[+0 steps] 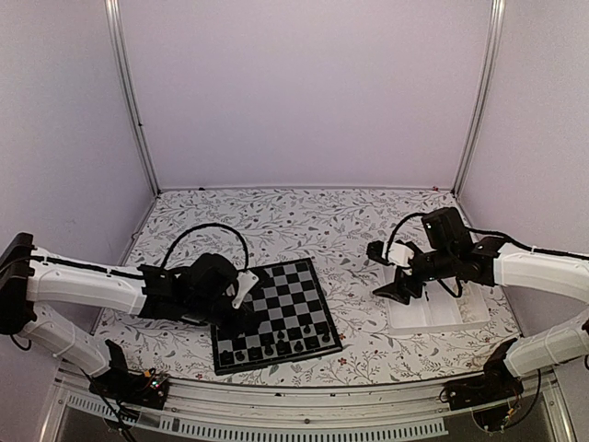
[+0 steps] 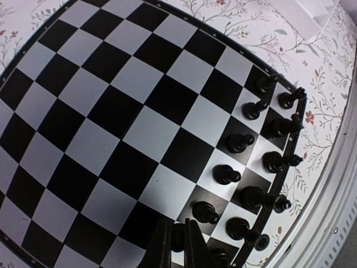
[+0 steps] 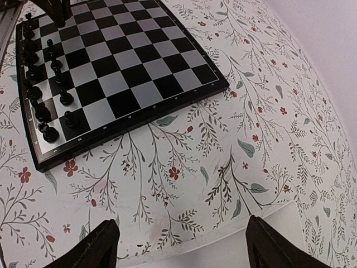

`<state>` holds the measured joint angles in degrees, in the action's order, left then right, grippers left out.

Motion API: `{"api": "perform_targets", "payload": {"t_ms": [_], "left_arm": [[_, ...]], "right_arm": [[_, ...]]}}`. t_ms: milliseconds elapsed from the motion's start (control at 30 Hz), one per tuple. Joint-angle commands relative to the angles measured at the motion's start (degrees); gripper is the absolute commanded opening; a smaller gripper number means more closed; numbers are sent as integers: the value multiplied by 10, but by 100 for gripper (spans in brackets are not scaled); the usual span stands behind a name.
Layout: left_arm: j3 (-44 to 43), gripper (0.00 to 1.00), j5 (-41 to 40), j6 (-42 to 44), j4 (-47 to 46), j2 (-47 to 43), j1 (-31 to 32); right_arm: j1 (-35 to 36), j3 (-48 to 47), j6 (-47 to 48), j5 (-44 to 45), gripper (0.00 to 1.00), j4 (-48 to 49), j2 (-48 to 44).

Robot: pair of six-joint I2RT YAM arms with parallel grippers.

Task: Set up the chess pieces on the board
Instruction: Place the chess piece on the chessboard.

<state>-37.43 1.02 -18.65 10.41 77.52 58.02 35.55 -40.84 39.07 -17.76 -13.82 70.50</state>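
The board [image 1: 287, 302] lay flat on the flowered bench [image 1: 304, 221], in front of the left arm and a little left of centre. The black pieces [image 1: 276, 347] stood on its two rows nearest the arms, one to a square, upright. The rest of the squares were bare.

The left tool [image 2: 177, 226] hung low over the near left corner of the board. Its fingers [image 2: 165, 245] were drawn almost together, pinching one black piece [image 2: 177, 238] between them, in line with the inner row. Whether that piece touched its square could not be told from the wrist view.

The right tool [image 1: 396, 289] hovered well apart from the board, over the left edge of the white tray [image 1: 444, 319] on the right side of the bench. Its fingers [image 3: 97, 245] were spread wide with nothing between them.
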Motion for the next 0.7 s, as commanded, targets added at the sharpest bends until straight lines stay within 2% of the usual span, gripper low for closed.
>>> {"api": "perform_targets", "payload": {"t_ms": [0,667], "left_arm": [[20,3,-1,-27,32,-1,19],[27,4,10,-34,36,17,43]], "right_arm": [[-3,-4,5,-8,82,-10,7],[-2,-7,10,-12,82,-17,20]]}}
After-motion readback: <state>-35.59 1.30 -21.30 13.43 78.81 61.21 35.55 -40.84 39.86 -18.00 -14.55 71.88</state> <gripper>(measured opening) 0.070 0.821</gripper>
